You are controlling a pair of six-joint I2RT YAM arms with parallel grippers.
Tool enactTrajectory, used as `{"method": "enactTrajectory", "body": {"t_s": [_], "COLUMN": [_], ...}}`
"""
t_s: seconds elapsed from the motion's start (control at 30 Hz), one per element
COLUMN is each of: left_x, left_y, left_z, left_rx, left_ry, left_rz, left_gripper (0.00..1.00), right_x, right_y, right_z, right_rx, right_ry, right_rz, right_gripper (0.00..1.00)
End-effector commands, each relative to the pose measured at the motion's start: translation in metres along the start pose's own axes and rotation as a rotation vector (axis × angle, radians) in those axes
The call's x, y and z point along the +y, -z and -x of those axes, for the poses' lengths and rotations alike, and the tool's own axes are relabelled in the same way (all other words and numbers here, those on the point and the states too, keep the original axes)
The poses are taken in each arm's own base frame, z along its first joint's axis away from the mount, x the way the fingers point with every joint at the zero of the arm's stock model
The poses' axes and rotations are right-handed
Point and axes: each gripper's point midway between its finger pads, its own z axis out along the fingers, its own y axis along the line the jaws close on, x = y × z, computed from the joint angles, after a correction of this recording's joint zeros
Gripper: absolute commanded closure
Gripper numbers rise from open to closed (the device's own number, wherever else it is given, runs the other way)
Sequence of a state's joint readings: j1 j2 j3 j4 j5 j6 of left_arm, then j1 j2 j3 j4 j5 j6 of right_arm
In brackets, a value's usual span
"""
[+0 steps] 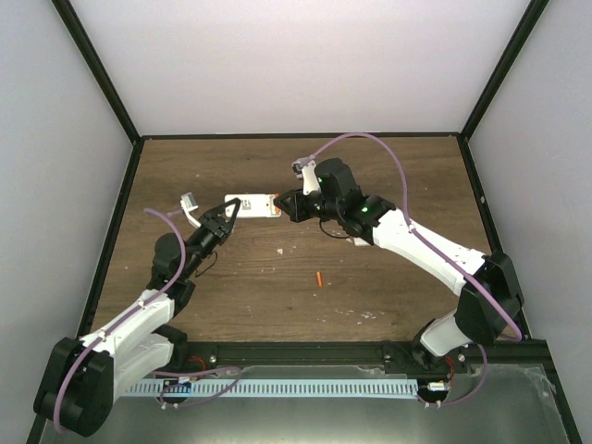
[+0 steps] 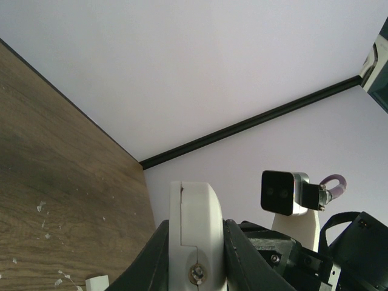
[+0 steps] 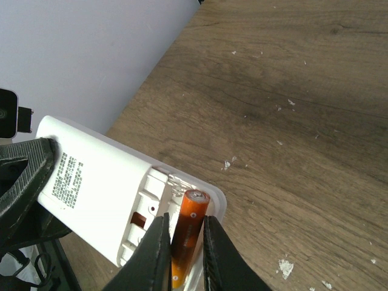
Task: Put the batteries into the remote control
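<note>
Battery [image 3: 192, 213] pinched in right tool [image 3: 185, 236], at remote [image 3: 97, 176] open bay; left tool [image 1: 228, 214] clamps remote's left end; arms reach inward.

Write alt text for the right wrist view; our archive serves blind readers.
An orange battery is pinched in the right tool, its tip at the open battery compartment of a white remote. The left tool grips the remote's far end, with a wooden table behind.

remote [image 1: 252, 205]: above table [image 1: 398, 176] | battery [image 3: 187, 233]: seemingly in remote | other battery [image 1: 317, 278]: on table, nearer
</note>
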State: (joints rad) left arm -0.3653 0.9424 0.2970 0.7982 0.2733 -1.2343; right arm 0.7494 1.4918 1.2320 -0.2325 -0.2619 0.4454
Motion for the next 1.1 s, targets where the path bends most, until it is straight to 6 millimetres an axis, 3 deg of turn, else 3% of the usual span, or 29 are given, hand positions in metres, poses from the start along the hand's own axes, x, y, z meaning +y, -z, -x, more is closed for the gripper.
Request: {"method": "enactTrajectory", "body": {"t_s": [0.0,0.67,0.77,0.93,1.07], "left_x": [-0.022,-0.017,-0.019,-0.021,-0.021], "left_y": [-0.002,0.0,0.001,0.002,0.003], "left_z": [0.008,0.008,0.009,0.01,0.01], "left_rx": [-0.031,-0.041,-0.045,-0.05,-0.049], "left_ry": [-0.022,-0.014,-0.013,-0.019,-0.017], "left_rz": [-0.073,-0.066,-0.071,-0.071,-0.072], "left_gripper": [1.0,1.0,1.0,1.0,1.0], "right_x": [0.011,0.03,0.022,-0.01,-0.018], "right_y": [0.009,0.031,0.037,0.039,0.035], "right_z": [0.012,0.036,0.041,0.043,0.043], "right_rx": [-0.02,-0.107,-0.138,-0.144,-0.126], "right_ry": [0.018,0.084,0.08,0.039,0.026], "right_rz": [0.011,0.063,0.008,-0.13,-0.173], "right_gripper": [0.9,0.73,0.72,0.7,0.68]}}
